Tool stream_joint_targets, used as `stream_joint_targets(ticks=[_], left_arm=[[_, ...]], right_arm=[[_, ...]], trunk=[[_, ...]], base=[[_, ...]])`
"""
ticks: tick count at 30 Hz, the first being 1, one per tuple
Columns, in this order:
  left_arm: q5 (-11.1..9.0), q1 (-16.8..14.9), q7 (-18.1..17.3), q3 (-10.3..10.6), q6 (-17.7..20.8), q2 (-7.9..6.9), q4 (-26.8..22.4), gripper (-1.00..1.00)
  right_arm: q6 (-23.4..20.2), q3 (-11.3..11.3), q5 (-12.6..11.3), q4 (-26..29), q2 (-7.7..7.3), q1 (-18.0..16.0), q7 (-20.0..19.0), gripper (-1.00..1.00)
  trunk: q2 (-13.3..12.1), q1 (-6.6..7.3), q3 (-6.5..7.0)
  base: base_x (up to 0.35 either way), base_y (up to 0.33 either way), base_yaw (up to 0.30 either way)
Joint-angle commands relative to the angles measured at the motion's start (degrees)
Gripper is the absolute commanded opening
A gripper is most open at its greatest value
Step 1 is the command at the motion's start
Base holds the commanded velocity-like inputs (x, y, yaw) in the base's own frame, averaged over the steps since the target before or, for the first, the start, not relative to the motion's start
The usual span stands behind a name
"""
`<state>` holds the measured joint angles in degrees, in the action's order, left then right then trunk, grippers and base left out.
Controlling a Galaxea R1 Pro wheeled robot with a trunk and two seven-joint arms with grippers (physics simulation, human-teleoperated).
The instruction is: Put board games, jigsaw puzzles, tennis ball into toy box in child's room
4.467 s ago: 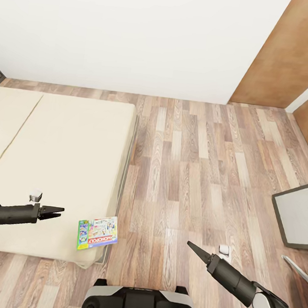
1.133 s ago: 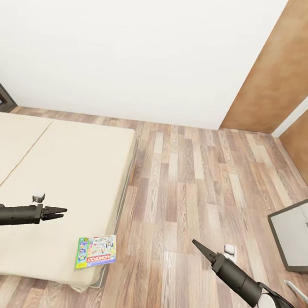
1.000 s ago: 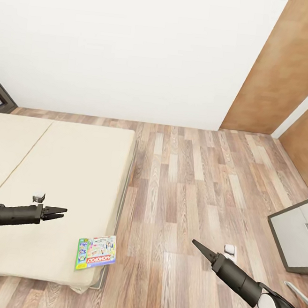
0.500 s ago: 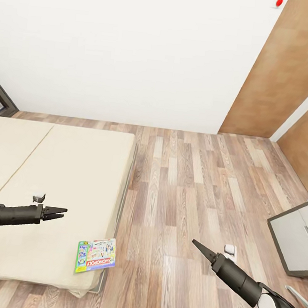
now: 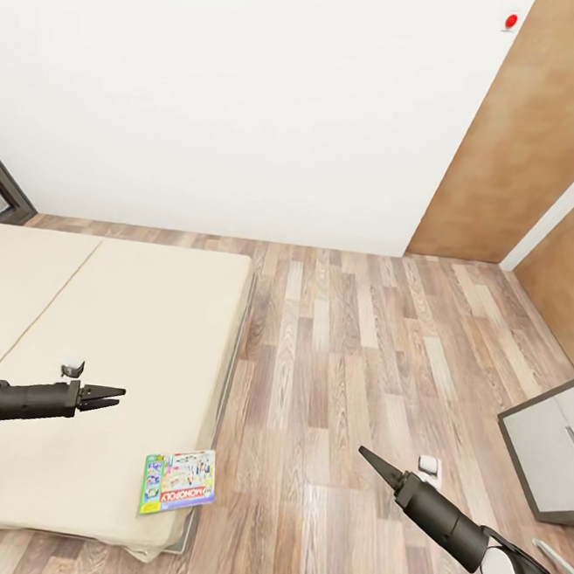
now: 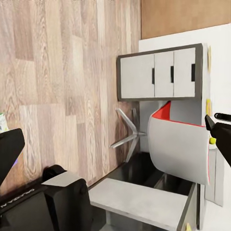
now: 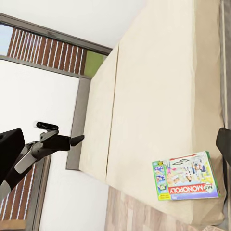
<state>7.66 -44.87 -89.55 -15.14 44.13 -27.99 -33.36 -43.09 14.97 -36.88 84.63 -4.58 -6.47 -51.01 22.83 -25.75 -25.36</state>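
Note:
One of the board games, a Monopoly box with a green edge, lies flat on the cream bed near its front right corner; it also shows in the right wrist view. Over the bed, left of the box, my left gripper hangs open and empty. My right gripper is open and empty above the wood floor, right of the bed. The table's white drawer unit with its dark-grey frame stands at the far right and shows again in the left wrist view. The toy box and jigsaw puzzles are out of view; the tennis ball shows at the right edge of the left wrist view.
Wood-plank floor runs between the bed and the drawer unit. A white wall is ahead with a brown door at the right. A grey chair with red trim stands by the desk. A slatted window is beyond the bed.
The whole picture has slid downward, so the camera moved; more wall and a red dot by the door show now. Both arms and the Monopoly box keep their places.

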Motion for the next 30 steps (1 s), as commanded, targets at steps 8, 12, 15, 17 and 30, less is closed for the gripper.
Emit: stream_joint_targets(ticks=[8,12,15,17,30], left_arm=[[0.60,-0.04,-0.45,-0.24,0.60,0.08,-0.04,1.00],[0.65,-0.04,-0.45,-0.24,0.60,0.09,-0.04,1.00],[0.65,-0.04,-0.45,-0.24,0.60,0.06,-0.04,1.00],[0.67,-0.04,-0.45,-0.24,0.60,0.06,-0.04,1.00],[0.75,-0.04,-0.45,-0.24,0.60,0.06,-0.04,1.00]], right_arm=[[-0.33,1.89,-0.17,-0.09,0.01,-0.02,-1.51,1.00],[-0.33,2.25,-0.04,-0.14,0.01,0.01,-2.89,1.00],[-0.33,2.37,-0.02,-0.15,0.01,0.03,-3.31,1.00],[-0.33,2.44,-0.03,-0.16,0.01,0.04,-3.52,1.00],[-0.33,2.52,0.04,-0.32,0.01,0.06,-3.74,1.00]], trunk=[[0.09,-0.03,0.67],[0.09,-0.03,1.05],[0.09,-0.03,1.33],[0.09,-0.03,1.52],[0.09,-0.03,2.74]], base=[[0.000,0.000,0.000],[0.000,0.000,0.000],[0.000,0.000,0.000],[0.000,0.000,0.000],[0.000,0.000,0.000]])
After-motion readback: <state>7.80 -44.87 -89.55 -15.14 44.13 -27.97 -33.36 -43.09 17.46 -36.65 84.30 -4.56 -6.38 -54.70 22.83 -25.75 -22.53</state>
